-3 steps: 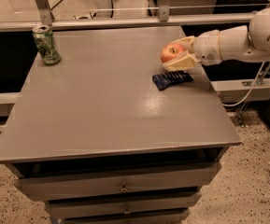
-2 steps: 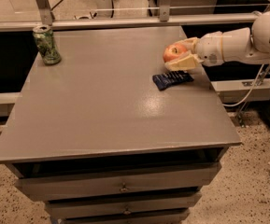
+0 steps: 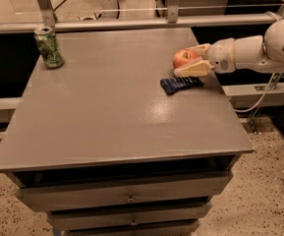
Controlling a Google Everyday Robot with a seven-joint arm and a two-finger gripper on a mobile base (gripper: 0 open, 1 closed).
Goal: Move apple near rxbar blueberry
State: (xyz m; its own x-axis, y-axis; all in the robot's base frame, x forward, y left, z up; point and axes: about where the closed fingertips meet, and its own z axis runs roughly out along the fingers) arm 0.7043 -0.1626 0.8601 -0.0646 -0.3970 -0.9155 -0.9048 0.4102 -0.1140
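Note:
The red and yellowish apple [image 3: 182, 58] sits between the two cream fingers of my gripper [image 3: 189, 60], which reaches in from the right on a white arm. The fingers are opening on the far side and the near side of the apple. The apple is at the table's right side, just behind the rxbar blueberry [image 3: 181, 84], a flat navy bar lying on the table top. A small gap shows between apple and bar. I cannot tell whether the apple rests on the table or hangs just above it.
A green drink can [image 3: 48, 47] stands at the far left corner of the grey table [image 3: 107, 112]. A rail and glass panel run behind the table. Drawers are below the front edge. A white cable hangs at the right.
The gripper has opened. The gripper and the apple stay behind the bar, perhaps a touch lower. The bar and the can have not moved.

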